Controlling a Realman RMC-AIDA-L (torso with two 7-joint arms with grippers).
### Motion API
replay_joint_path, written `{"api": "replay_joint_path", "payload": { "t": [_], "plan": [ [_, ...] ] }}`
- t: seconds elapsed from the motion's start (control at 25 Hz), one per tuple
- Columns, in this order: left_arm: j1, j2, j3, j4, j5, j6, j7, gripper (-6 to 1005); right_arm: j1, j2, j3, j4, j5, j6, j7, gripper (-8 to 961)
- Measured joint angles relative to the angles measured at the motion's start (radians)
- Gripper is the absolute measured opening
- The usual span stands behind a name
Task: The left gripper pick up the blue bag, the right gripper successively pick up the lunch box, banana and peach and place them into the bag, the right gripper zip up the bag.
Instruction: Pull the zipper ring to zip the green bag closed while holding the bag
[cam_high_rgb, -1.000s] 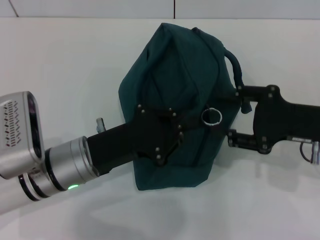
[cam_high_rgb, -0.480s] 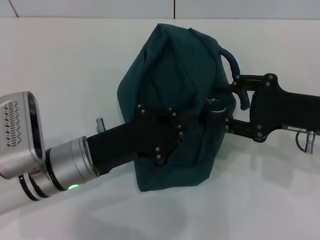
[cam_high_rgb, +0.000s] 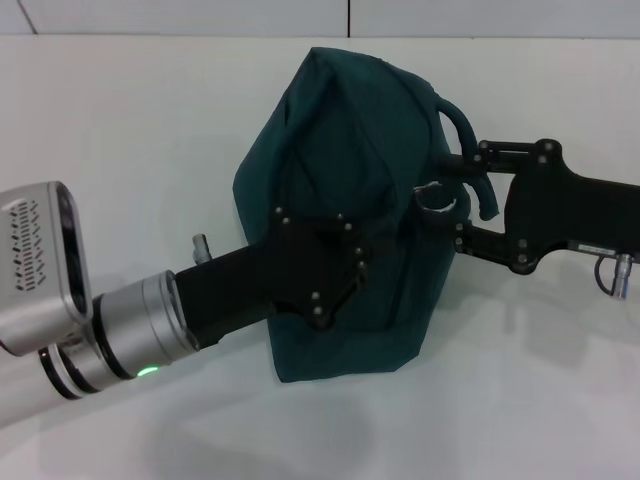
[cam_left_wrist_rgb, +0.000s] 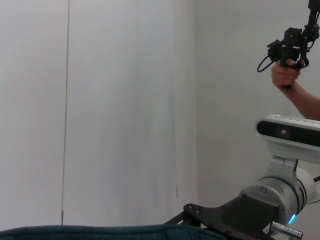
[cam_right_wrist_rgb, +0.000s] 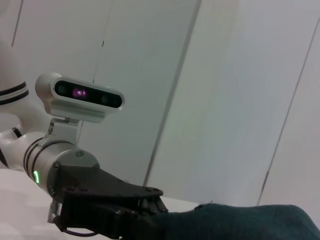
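Nearest you in the head view, your left gripper (cam_high_rgb: 340, 262) is reaching in from the near left, its silver wrist showing a green light, and its fingers are pinching shut on the front fabric of the blue bag (cam_high_rgb: 350, 130). The bag is sitting bunched and upright on the white counter (cam_high_rgb: 120, 130), in the middle, with one looped handle (cam_high_rgb: 465, 130) curving out on its right side. Your right gripper (cam_high_rgb: 440, 205) is coming in from the right at the bag's upper right edge, and its two fingers are closing around the metal ring pull (cam_high_rgb: 437, 198) of the zipper, one finger above it and one below; you cannot tell whether they are actually pressing on the ring. In the right wrist view, the left gripper (cam_right_wrist_rgb: 150, 210) is biting into the edge of the teal fabric (cam_right_wrist_rgb: 240, 222).
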Motion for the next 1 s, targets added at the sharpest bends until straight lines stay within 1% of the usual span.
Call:
{"api": "replay_joint_path", "payload": {
  "t": [0.32,0.64,0.84,0.92,1.0],
  "plan": [
    [-0.005,0.000,-0.001,0.002,-0.001,-0.011,0.000,51,0.001,0.000,-0.003,-0.001,0.000,0.010,-0.042,468],
    [-0.005,0.000,-0.001,0.007,-0.014,-0.015,0.001,51,0.009,0.000,-0.002,0.006,0.004,0.019,-0.044,417],
    [-0.005,0.000,0.002,0.008,-0.026,-0.018,0.002,53,0.009,0.000,-0.003,0.008,0.040,0.021,-0.045,381],
    [-0.005,0.000,0.002,0.008,-0.026,-0.023,0.002,52,0.009,0.000,-0.004,0.009,0.049,0.022,-0.044,380],
    [-0.005,0.000,0.002,0.009,-0.026,-0.026,0.002,51,0.009,0.000,-0.003,0.025,0.093,0.022,-0.044,379]
  ]
}}
